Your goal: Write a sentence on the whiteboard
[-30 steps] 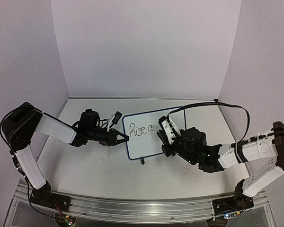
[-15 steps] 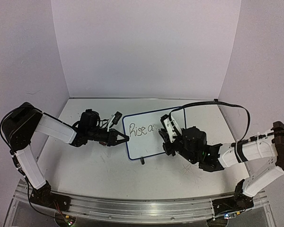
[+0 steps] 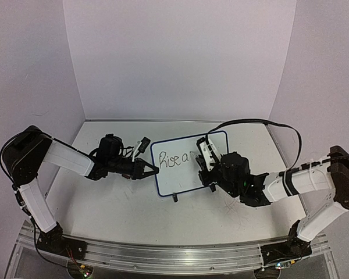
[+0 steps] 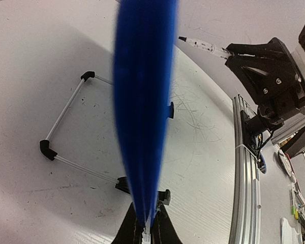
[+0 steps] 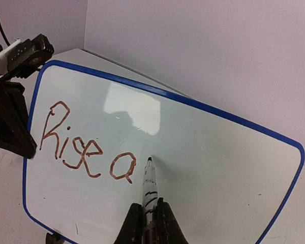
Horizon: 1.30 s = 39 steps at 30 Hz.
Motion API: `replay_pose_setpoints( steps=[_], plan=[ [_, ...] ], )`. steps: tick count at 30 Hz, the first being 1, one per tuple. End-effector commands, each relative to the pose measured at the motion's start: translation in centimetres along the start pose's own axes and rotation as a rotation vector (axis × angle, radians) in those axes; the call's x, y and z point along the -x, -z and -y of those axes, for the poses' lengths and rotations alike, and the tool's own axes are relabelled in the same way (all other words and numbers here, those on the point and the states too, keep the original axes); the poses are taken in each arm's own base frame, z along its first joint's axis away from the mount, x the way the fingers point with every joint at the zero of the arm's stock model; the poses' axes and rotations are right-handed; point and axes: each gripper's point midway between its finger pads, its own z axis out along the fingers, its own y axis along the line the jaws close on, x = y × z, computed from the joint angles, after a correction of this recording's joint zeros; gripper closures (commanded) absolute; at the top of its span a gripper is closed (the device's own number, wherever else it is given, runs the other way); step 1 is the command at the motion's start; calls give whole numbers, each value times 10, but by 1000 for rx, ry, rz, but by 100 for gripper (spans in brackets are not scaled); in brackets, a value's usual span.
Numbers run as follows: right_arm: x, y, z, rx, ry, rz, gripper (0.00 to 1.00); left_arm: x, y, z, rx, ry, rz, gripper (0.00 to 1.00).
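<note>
- Top view: the board [image 3: 183, 179] stands upright mid-table, leaning on its stand. The left gripper [image 3: 155, 170] is at its left edge, and the right gripper [image 3: 202, 165] is in front of its face. The sentence [image 3: 175, 159] runs along the upper left of the board. It reads "Rise a" so far, so most of it is unwritten.
- The right wrist covers much of the board from here. If I steered by this view alone, I could start the next letter on top of the last one.
- A cable [image 3: 262, 123] arcs over the board's right end. As I judge it, a wide sweep could drag the cable against the rim.
- Left wrist view: the fingers are clamped together on the blue rim, which I see edge-on. The wire stand [image 4: 66, 127] rests on the table [image 4: 203, 168].
- This pinch is what steadies the board. If it slips, pen pressure could push the board back or turn it, and the line would wander.
- Right wrist view: the fingers are closed on the marker [image 5: 149, 189]. Its tip hovers just off the board, right of the "a".
- If I press too hard, the marker could slide back through the fingers. If I press too lightly, the stroke will skip.
- The rest needs a second row, so I must mind the fingers brushing fresh ink on the way down.
</note>
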Motion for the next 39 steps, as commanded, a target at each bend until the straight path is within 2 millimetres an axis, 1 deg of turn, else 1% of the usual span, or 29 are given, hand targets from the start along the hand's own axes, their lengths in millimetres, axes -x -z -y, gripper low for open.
replay_pose_setpoints(
  steps=[1, 8, 18, 27, 39],
  plan=[
    [24, -7, 6, -31, -43, 56, 100, 1, 2, -14, 87, -10, -9, 100],
    [28, -13, 4, -32, -41, 64, 100, 0, 1, -14, 86, -9, -10, 100],
    [34, -16, 10, -58, -48, 79, 100, 1, 1, -14, 83, -9, -11, 100],
    [22, -18, 6, -37, -57, 48, 100, 0, 2, -14, 85, -11, -11, 100],
    [8, -9, 5, -22, -77, 12, 100, 1, 2, -14, 85, -13, -8, 100]
  ],
)
